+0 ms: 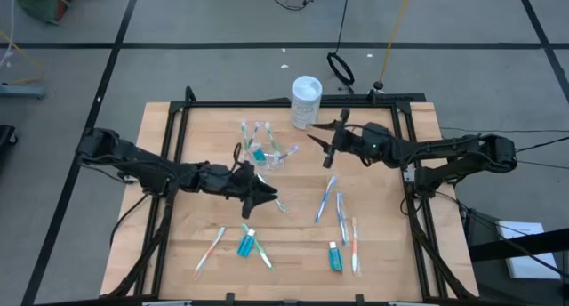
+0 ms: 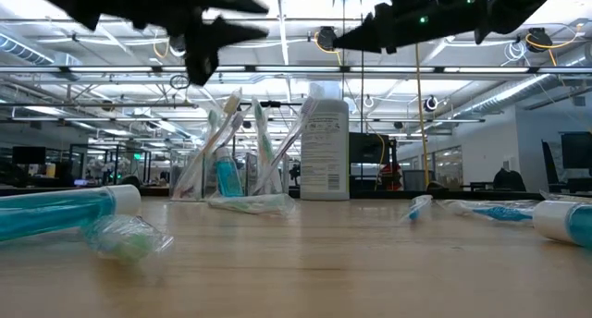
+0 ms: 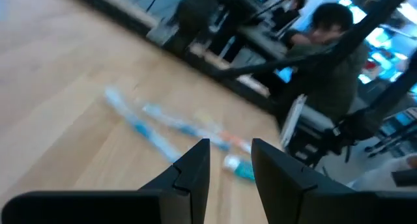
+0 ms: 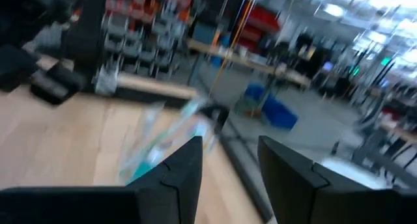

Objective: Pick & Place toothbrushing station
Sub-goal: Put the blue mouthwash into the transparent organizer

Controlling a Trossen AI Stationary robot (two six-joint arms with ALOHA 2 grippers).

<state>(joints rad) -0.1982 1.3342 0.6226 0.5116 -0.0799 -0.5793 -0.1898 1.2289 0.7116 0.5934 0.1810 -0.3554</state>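
Left gripper (image 1: 267, 196), fingers apart and holding nothing, hangs above mid-table just in front of the clear cup (image 1: 264, 152), which holds one teal toothpaste tube (image 2: 228, 177) and several upright toothbrushes (image 2: 215, 133); the right gripper (image 1: 322, 139), likewise parted and empty, hangs beside the white bottle (image 1: 305, 101) at the table's far edge. Only the low view shows both grippers raised clear of the wood and the cup's brushes leaning outward, whereas the high view alone allows counting. Outside the cup lie two toothpaste tubes (image 1: 245, 245) and about six loose toothbrushes (image 1: 325, 199) from mid-table toward the front edge.
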